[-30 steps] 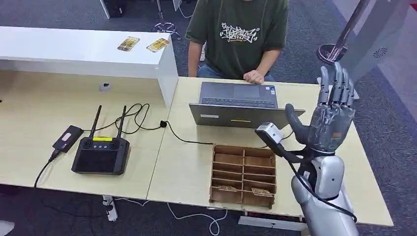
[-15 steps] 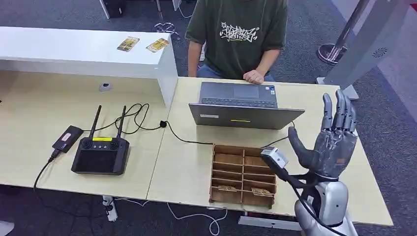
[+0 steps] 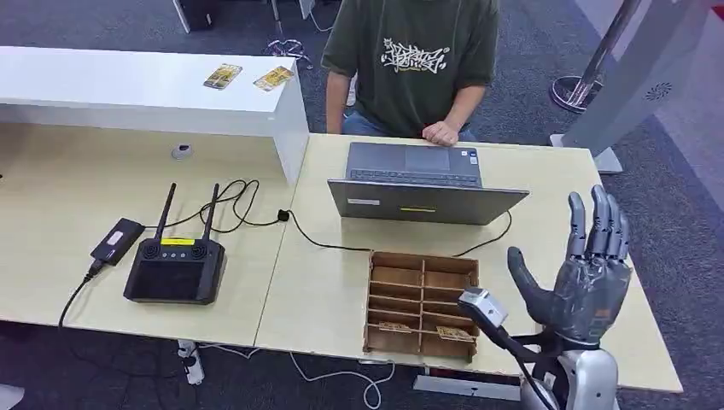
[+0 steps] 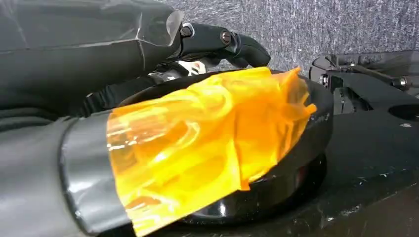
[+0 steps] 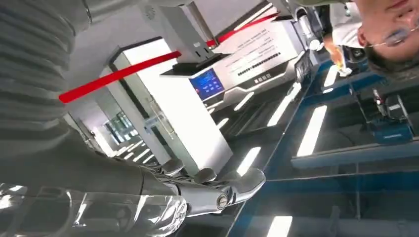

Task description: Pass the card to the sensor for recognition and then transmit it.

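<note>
The right hand (image 3: pixel 589 286) is up over the near right corner of the tabletop (image 3: pixel 324 282), palm raised, fingers (image 3: pixel 598 226) straight and spread, thumb out to the side, nothing in its grasp. Just beside it, toward the middle, sits the wooden divided box (image 3: pixel 422 301) at the near edge, with two cards (image 3: pixel 423 329) lying in its nearest compartments. Two more yellow cards (image 3: pixel 248 77) rest well apart from that, on the raised white counter (image 3: pixel 128 81) at the far left. Behind the box a grey laptop (image 3: pixel 418 181) stands open toward a person in a dark green shirt (image 3: pixel 414 60), whose hand (image 3: pixel 441 132) rests at its far edge. Off to the left, a black controller with two antennas (image 3: pixel 177 260) lies on the wood, a cable (image 3: pixel 256 209) running from near it toward the laptop. The left hand (image 4: pixel 123 54) hangs dark and close beside an orange-taped part of the robot's body; whether its fingers are clenched or released, I cannot tell
</note>
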Controlling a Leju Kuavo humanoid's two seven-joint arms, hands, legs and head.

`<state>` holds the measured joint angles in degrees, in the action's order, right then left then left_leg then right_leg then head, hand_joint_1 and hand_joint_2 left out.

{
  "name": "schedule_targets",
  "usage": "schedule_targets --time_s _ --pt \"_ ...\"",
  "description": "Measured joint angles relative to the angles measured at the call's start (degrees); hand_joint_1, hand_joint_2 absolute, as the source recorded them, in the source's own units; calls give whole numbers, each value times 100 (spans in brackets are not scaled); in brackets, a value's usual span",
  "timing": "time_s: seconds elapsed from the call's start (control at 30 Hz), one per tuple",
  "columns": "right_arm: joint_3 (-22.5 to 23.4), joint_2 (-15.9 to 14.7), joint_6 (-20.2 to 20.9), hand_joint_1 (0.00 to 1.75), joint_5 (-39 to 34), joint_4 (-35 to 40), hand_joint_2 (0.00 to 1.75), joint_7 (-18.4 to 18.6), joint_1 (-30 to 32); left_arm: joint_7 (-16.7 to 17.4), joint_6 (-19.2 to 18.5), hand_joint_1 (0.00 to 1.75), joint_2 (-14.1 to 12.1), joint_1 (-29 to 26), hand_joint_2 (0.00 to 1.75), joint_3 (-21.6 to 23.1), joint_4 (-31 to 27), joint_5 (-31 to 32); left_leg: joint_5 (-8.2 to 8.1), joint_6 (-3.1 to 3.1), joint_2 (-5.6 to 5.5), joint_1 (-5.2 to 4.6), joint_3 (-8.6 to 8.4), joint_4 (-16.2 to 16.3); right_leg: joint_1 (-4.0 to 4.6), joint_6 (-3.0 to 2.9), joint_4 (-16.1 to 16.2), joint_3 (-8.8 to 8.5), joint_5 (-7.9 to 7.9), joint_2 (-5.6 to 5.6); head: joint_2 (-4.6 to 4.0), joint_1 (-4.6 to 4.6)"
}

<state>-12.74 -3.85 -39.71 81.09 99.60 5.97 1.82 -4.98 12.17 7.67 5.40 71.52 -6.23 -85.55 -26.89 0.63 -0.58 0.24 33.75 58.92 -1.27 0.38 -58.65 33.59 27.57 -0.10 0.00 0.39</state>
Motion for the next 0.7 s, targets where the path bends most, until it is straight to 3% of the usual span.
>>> schedule_targets --time_s 0.37,0.7 --pt "192 140 -2 0 -24 455 175 -330 567 -7 9 0 7 -8 0 -96 0 0 -1 0 0 0 0 -1 0 0 0 1 1 -2 0 0" --pt "468 612 -4 0 -186 894 175 -877 1102 11 18 0 7 -11 0 -147 0 0 -3 -1 1 0 0 -2 0 -4 0 0 7 -3 0 0"
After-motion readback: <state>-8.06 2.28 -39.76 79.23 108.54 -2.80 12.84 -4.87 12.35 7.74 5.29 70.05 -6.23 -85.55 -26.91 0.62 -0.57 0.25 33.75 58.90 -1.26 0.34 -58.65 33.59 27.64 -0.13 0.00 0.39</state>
